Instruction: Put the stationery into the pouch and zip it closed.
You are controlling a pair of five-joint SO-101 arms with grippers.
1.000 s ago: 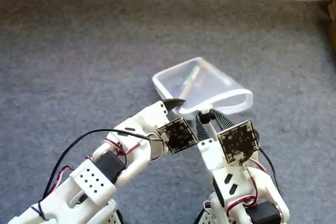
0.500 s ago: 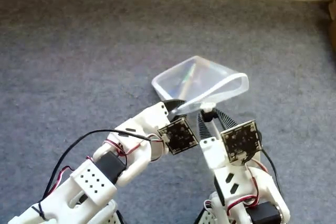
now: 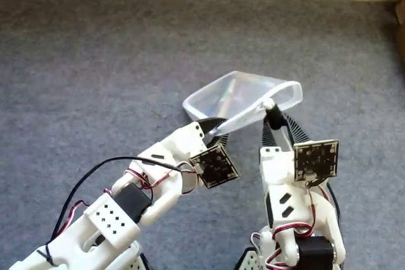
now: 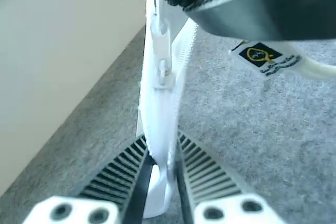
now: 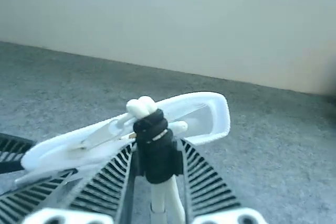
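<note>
Zipping step: left gripper (image 3: 211, 126), centre frame, pinches the tape end of the clear soft-plastic pouch (image 3: 247, 93) at upper centre; right gripper (image 3: 273, 116) clamps the black-wrapped white zip pull (image 5: 155, 148). Next, likely: draw the pull rightward against taut tape. Right wrist view shows the open mouth loop (image 5: 226, 115); left wrist view, closed teeth (image 4: 181, 61).

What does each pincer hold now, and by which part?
The left pincer grips the pouch at the end of its zipper strip. The right pincer grips the zipper pull by its black tab.
</note>
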